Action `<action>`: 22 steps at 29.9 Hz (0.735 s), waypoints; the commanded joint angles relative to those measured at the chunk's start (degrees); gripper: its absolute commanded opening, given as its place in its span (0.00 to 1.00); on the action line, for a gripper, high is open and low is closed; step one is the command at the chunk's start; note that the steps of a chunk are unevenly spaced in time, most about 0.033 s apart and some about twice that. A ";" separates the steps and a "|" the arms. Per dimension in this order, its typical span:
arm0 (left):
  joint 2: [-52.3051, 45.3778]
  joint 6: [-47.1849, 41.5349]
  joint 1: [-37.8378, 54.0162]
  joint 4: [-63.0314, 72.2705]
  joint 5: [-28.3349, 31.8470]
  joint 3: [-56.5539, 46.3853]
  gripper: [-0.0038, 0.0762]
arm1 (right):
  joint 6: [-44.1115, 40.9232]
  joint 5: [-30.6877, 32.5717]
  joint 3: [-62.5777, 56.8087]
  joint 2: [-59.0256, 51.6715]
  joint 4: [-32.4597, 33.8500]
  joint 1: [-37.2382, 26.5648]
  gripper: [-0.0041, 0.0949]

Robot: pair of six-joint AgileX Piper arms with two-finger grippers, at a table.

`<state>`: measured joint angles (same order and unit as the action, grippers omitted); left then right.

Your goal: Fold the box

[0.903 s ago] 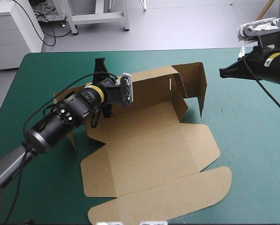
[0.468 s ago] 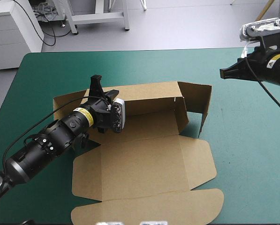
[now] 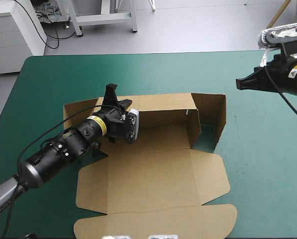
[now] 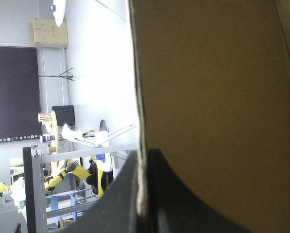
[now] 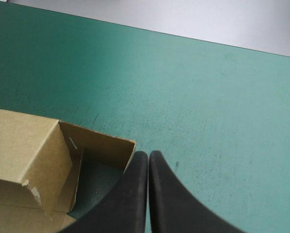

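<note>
The box (image 3: 153, 174) swings round. Just before, it sat skewed on the teal-green cover (image 3: 49, 79); now its long edges run square with the table. It has also slid a touch toward the near side. The left gripper (image 3: 111, 98) does the steering, its black fingers pinching the box's far wall (image 3: 163, 103) near that wall's left end. The wrist view shows the board's edge caught right between them. That wall now stands upright, and the side flap (image 3: 219, 112) at the box's right end is up too, wrapping the far right corner. To my eye that means the back of the tray is taking shape and the sheet is lined up for the next walls.

The right gripper (image 3: 239, 83) hangs off beyond the box's far right corner, well clear of the board. Its fingers are pressed together on nothing.

The count: one box, two grippers, several panels raised. The base and the rounded lid panel (image 3: 158, 224) lie flat on the near side.
</note>
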<state>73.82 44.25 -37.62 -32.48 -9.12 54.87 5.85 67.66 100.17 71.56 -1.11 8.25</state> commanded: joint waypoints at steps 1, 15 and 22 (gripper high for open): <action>-0.16 -0.11 -0.36 -1.46 4.78 1.72 0.04 | 0.56 -1.64 1.57 -1.47 -0.49 -0.35 0.03; 1.35 -0.35 0.31 -3.35 7.75 -1.58 0.04 | 3.55 -8.38 1.57 2.90 -5.35 -0.35 0.85; 1.35 -0.51 0.31 -3.35 8.07 -1.58 0.04 | 4.50 -12.06 5.53 11.93 -5.49 -0.35 0.93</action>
<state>75.97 44.08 -36.98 -35.82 -3.10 52.68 9.43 60.05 102.01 81.29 -6.15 8.25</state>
